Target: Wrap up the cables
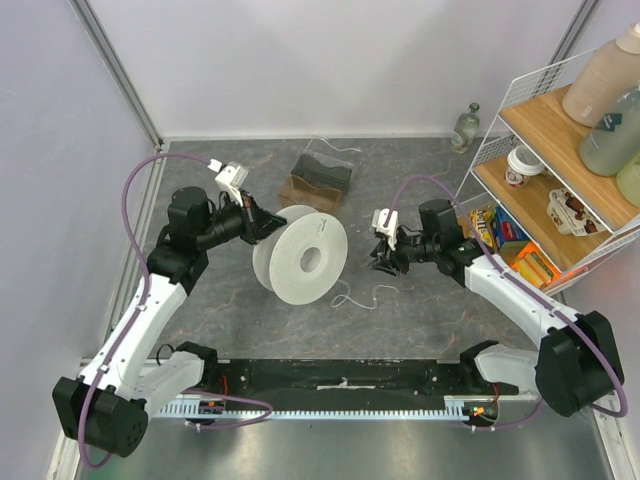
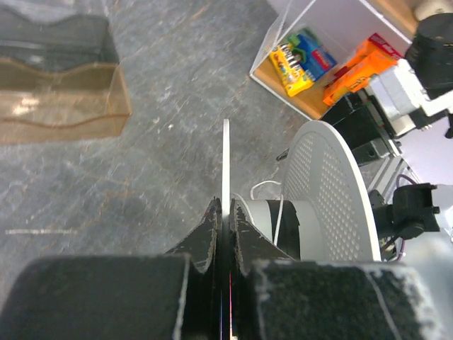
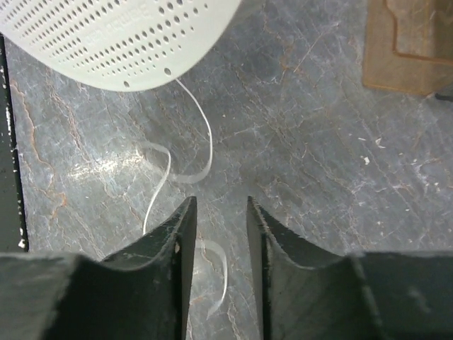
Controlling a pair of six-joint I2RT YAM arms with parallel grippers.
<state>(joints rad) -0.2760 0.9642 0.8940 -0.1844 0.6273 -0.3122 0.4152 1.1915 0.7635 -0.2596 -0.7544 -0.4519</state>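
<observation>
The left pincer (image 2: 225, 212) is clamped on the thin rim of a white perforated spool (image 2: 333, 191), which stands on edge. The right pincer (image 3: 221, 212) is narrowly parted and grips nothing, poised well above the cable (image 3: 210, 138) on the worktop (image 3: 318, 142), a grey marbled slab. Pale walls close it in, and a wire shelf (image 1: 540, 122) of bottles and packets stands at the right. Only the left wrist view shows white strands at the spool's hub. The right wrist view shows the cable leaving the flange's edge in loose curls that run down between the fingers. It is very thin, white and thread-like. A brown tray (image 1: 318, 178) sits beyond the spool.
</observation>
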